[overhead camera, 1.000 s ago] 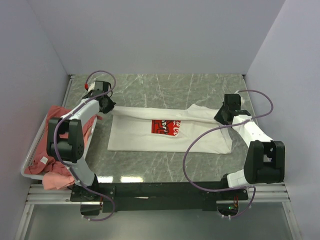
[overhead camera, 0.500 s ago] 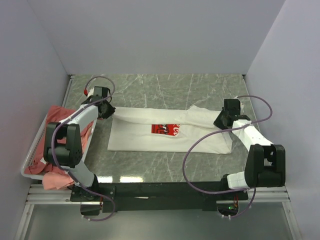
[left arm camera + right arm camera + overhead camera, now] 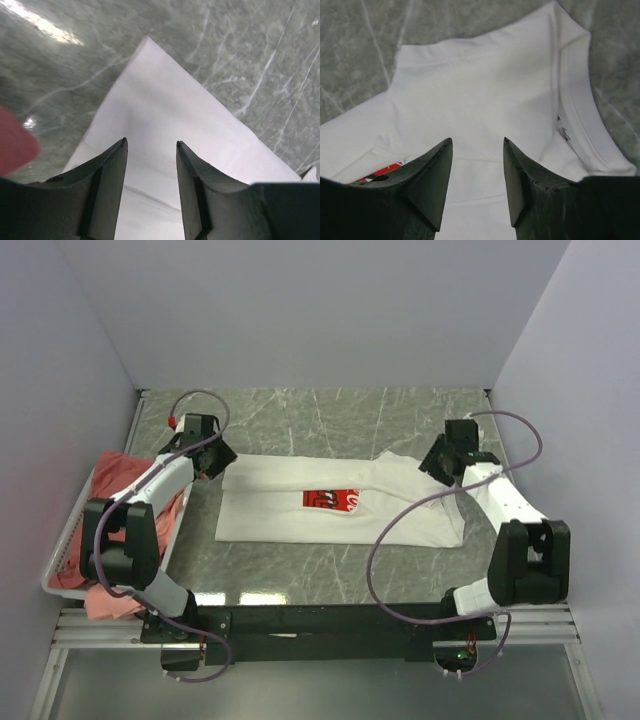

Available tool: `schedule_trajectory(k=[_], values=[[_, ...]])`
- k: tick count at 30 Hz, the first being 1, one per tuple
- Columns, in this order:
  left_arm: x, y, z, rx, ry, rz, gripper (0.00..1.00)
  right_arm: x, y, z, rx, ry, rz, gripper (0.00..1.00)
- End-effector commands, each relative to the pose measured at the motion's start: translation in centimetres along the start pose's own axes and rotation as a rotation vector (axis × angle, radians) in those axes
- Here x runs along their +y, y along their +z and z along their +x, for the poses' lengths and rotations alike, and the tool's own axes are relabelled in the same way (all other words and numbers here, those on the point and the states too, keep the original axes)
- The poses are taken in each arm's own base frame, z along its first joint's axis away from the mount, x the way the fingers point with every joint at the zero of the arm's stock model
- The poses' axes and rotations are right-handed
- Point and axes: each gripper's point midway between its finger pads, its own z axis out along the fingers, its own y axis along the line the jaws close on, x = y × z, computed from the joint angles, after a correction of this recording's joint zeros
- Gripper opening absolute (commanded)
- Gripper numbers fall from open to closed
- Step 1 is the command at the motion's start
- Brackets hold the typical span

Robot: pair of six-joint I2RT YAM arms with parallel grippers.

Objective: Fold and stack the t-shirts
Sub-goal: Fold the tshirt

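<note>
Wire basket (image 3: 62, 558) sat at 9 o'clock of the tabletop (image 3: 330, 420). Pink tees (image 3: 125, 475) were heaped in it and spilled over the rim at the near end.

Left pincer (image 3: 214, 456) hung over the 10 o'clock corner of the white tee (image 3: 300, 518). Its wrist view showed the jaws parted with nothing between them, only flat white cloth below.

White tee lay spread across mid-tabletop, long axis 9 to 3 o'clock, collar (image 3: 580, 105) toward 3. The 12 o'clock edge looked folded in toward the middle, its lip covering the top of the red print (image 3: 330, 499).

Right pincer (image 3: 443, 460) hung over the 2 o'clock corner by the shoulder. Its jaws were likewise apart and empty, cloth lying beneath and not pinched.

Step, as I judged it: first lengthwise fold laid down, both pincers free of the cloth. The next move would call for both to go to the 6 o'clock edge and pinch near the 7 and 5 o'clock corners. They would then carry that edge toward 12 evenly so the panel stayed square. The loose bulge around 1 o'clock might need tucking. After that come a crosswise fold and stacking. No stack was begun, and the pink tees were unfolded.

Counts: one white tee, one red print, one basket, two pincers. The pink heap was too bunched to count, but looked like more than one.
</note>
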Motion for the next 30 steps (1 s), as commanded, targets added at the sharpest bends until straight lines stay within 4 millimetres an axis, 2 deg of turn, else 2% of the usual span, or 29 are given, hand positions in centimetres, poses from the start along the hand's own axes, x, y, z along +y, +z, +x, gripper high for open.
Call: schedule_trajectory(k=[1,4,5,7,8,9,10,11,12,14,15,17,18,28,30], values=[[-3.6,-0.3,0.5,0.017,0.037,0.094,0.49,2.4,1.0,-1.8,0.006,-0.034,-0.024,0.52],[-4.9,-0.2,2.0,0.039,0.070,0.114,0.48,3.9,2.9,-2.3,0.049,-0.055,-0.022,0.52],[-5.1,0.1,2.6,0.053,0.074,0.114,0.48,5.0,3.1,-3.1,0.042,-0.065,-0.038,0.52],[-5.8,0.2,3.5,0.070,0.082,0.132,0.47,5.4,4.7,-2.6,0.075,-0.088,-0.014,0.52],[-5.9,0.5,3.8,0.080,0.081,0.136,0.47,6.6,4.7,-3.2,0.067,-0.102,-0.022,0.52],[-6.2,0.6,4.3,0.096,0.077,0.149,0.46,6.7,5.9,-2.6,0.092,-0.120,-0.008,0.52],[-6.4,0.7,4.9,0.105,0.081,0.154,0.46,7.1,6.3,-2.7,0.093,-0.132,-0.001,0.52],[-6.5,1.0,5.2,0.109,0.081,0.154,0.46,8.3,6.3,-3.3,0.080,-0.148,-0.010,0.52],[-6.6,1.1,5.9,0.121,0.087,0.157,0.45,8.4,7.2,-3.1,0.088,-0.164,0.009,0.52],[-6.8,1.4,6.6,0.139,0.088,0.161,0.45,9.5,7.6,-3.9,0.068,-0.180,0.013,0.52],[-6.9,1.4,6.8,0.143,0.088,0.162,0.45,9.7,8.5,-3.4,0.075,-0.195,0.038,0.52],[-7.1,1.5,7.6,0.156,0.095,0.166,0.44,10.2,8.9,-3.8,0.073,-0.205,0.068,0.51],[-7.2,1.6,8.0,0.162,0.100,0.167,0.43,9.9,9.9,-3.1,0.088,-0.215,0.105,0.51],[-7.5,1.8,9.1,0.180,0.118,0.169,0.43,9.9,12.8,-1.1,0.129,-0.228,0.141,0.48],[-7.4,1.9,9.2,0.180,0.120,0.164,0.43,9.8,13.1,-1.0,0.127,-0.228,0.141,0.40]])
